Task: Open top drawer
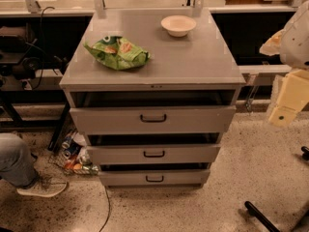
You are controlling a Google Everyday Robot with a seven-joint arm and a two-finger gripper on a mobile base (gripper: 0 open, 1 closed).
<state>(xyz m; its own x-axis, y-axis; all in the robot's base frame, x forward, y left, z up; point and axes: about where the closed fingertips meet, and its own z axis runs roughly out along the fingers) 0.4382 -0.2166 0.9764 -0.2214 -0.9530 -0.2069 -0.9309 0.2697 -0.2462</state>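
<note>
We look at a grey metal table (193, 57) with three drawers stacked beneath its top, filling the middle of the frame. The top drawer (193, 121) sits just under the table's top and has the tallest front of the three, with a small dark loop handle (153, 118) at its centre. Its front stands a little forward of the frame, and a dark gap shows above it. Below it come the middle drawer (193, 153) and the bottom drawer (183, 178), both shorter-fronted, each with a similar handle and a dark gap above.

On the table a crumpled green snack bag (118, 52) lies toward the left, and a white bowl (178, 25) stands upright near the back, right of centre. The two are well apart.

The tool (288, 103) is at the right edge of the frame, a cream-coloured block hanging under the white arm (299, 37), about level with the top drawer and well to the right of it, touching neither drawer nor handle. We cannot tell how far open it is, but it has hold of nothing.

At the lower left we see a person's shoe (41, 187) on the speckled floor, with some cans (72, 153) beside the table's base.
</note>
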